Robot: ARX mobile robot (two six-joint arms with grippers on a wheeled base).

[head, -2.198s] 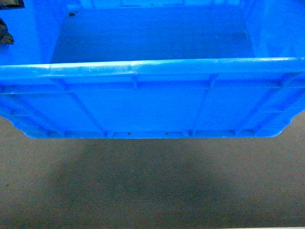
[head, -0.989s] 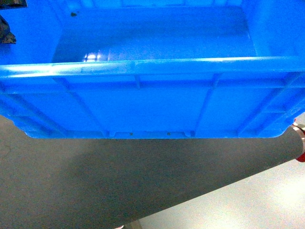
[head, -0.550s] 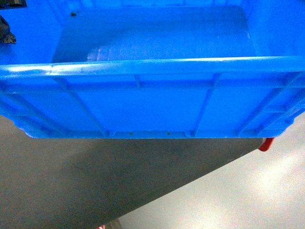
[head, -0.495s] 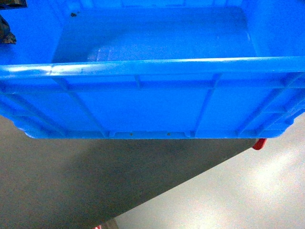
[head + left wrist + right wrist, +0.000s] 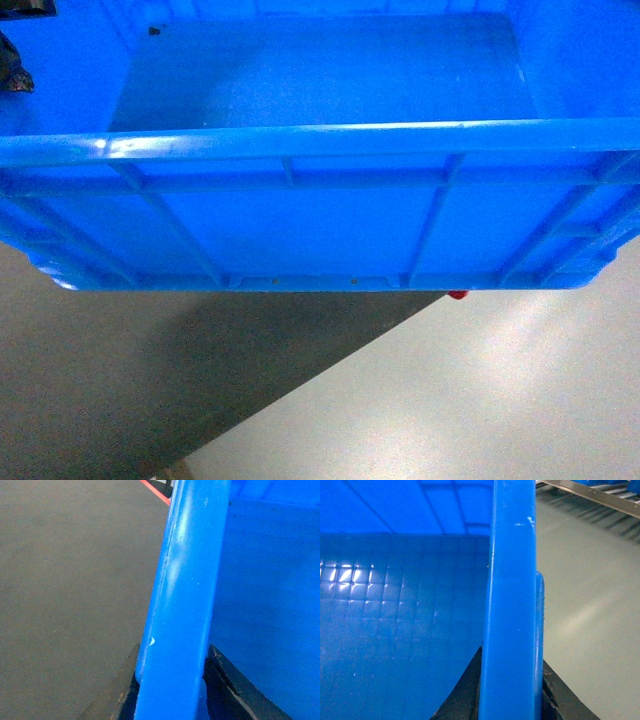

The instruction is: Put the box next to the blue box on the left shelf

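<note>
The box [image 5: 320,215] fills the upper two thirds of the head view, open top up, ribbed near wall facing the camera, held clear of the floor [image 5: 480,400]. A dark mat [image 5: 130,380] covers the lower left of the frame.

Left gripper [image 5: 172,690]: dark fingers [image 5: 235,690] sit on both sides of the box's rim, clamped on it.

Right gripper [image 5: 510,690]: closed on the opposite rim likewise.

The shelf [image 5: 600,492] shows at the upper right of the right wrist view, well apart from the box.
</note>
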